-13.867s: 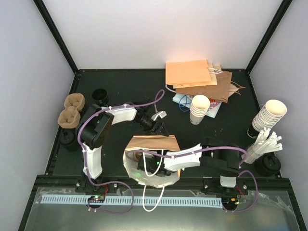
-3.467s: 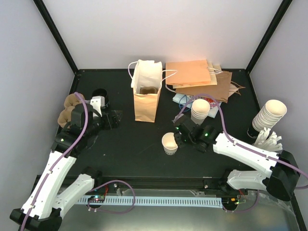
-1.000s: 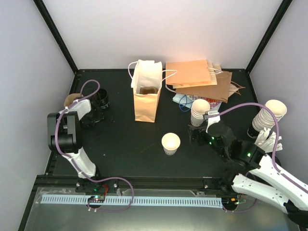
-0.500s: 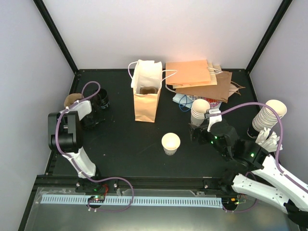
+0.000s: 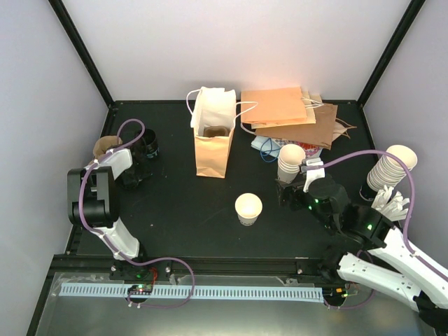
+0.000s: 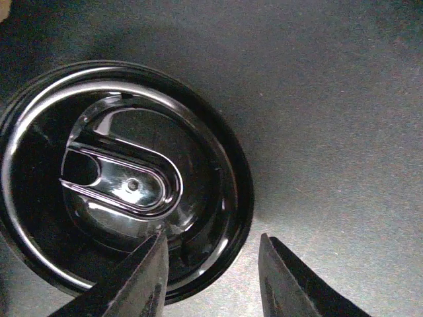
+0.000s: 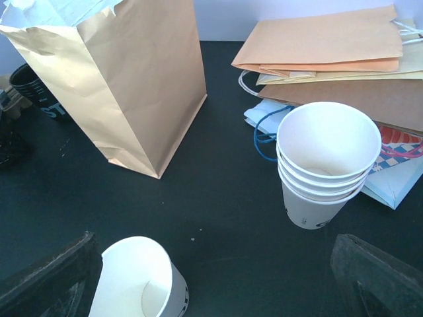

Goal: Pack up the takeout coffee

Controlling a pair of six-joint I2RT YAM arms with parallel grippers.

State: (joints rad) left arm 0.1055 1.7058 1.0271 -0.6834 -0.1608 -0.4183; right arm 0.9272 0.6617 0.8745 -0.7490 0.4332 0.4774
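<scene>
Takeout coffee cup [image 5: 248, 208] stands upright and alone just below the centre of the top view, on the dark surface [image 5: 175, 210]. It is down and right of the upright paper bag [image 5: 213, 143] and well apart from it. It is plain white paper with a rolled rim, and the right wrist view shows some dark print low on its side. Its mouth is open with no lid on, and the inside shows white with no drink that I can make out. The step in hand looks like fetching the lid. At the left edge of the top view, the left tool [image 6: 211, 247] hangs over a glossy black lid [image 6: 125, 178], released and grasping nothing. One finger sits over the lid's inner well and the other just outside its rim. Whether that lid lies alone or tops a stack cannot be told. The next move likely calls for pinching the rim squarely without skating off the slick plastic. The lid would then be carried to the takeout coffee cup and pressed down evenly before anything goes into the paper bag. The right tool [image 7: 213, 244] is spread wide and empty near the stacked cups [image 5: 291, 161], facing the takeout coffee cup and well placed to steady it.
</scene>
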